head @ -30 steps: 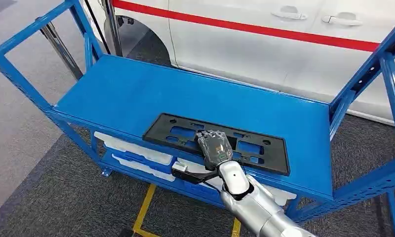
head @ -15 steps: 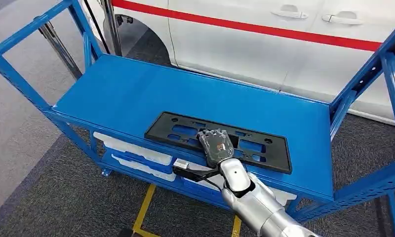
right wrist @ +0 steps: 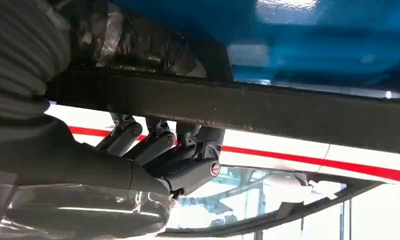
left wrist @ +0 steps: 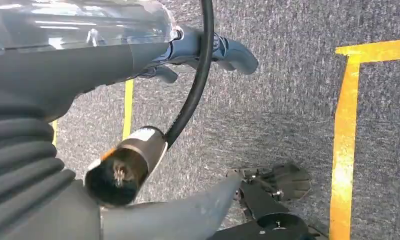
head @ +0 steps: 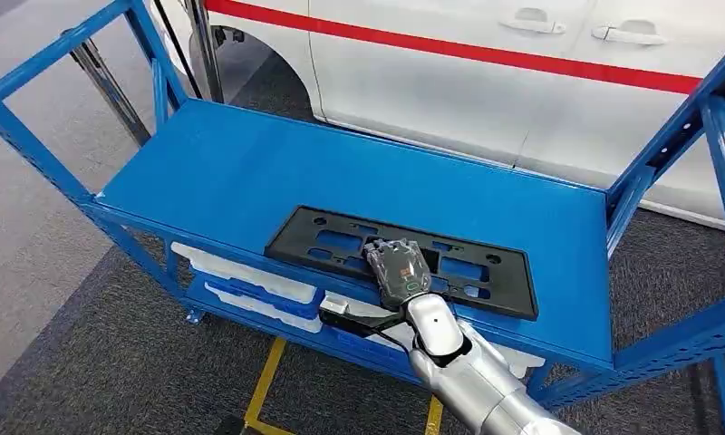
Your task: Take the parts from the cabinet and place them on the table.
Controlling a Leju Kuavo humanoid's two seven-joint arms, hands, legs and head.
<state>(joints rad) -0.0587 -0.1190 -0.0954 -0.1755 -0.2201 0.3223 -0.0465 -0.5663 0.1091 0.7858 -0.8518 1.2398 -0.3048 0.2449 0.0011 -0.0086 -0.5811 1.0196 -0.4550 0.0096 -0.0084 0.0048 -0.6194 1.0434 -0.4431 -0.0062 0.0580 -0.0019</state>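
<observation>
Right hand [head: 397, 268] clamped over near edge of black plate frame [head: 486, 292], fingers curled under its bar, likely for lifting off blue cabinet shelf [head: 232, 172]. Left hand [left wrist: 208, 50] hanging slack above carpet, holding nothing.

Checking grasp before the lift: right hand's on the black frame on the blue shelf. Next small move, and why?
Probably a short straight lift. The right hand grips the near rail of the black frame, fingers hooked over it, and the frame looks flat on the blue shelf. Raising it first should clear the shelf edge.
</observation>
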